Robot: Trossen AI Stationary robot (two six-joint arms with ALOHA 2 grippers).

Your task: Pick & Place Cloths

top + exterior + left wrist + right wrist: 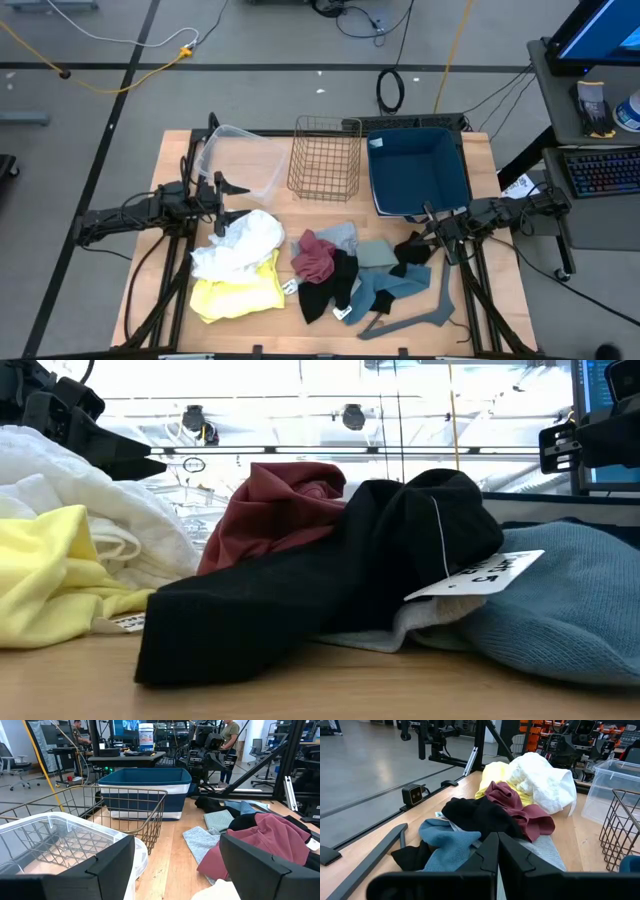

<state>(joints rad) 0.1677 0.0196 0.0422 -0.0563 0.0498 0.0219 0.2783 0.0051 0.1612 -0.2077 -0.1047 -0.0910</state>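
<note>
The cloths lie in a heap across the table's near half. They are white (240,243), yellow (238,292), maroon (314,255), black (328,285), light grey (346,236) and blue-grey (383,288). A second small black piece (412,250) lies at the heap's right end. My left gripper (232,200) hangs open above the table at the white cloth's far-left side, its fingers wide apart in the left wrist view (177,865). My right gripper (430,226) is shut (498,852) and holds nothing. It hovers just right of the small black piece, and the low view shows it raised (590,435).
Along the far half stand a clear plastic bin (240,160), a wire basket (325,158) and a blue bin (418,172). A thin grey hanger (410,314) lies near the table's near-right edge. A white tag (480,573) sticks out of the black cloth. People stand in the room beyond.
</note>
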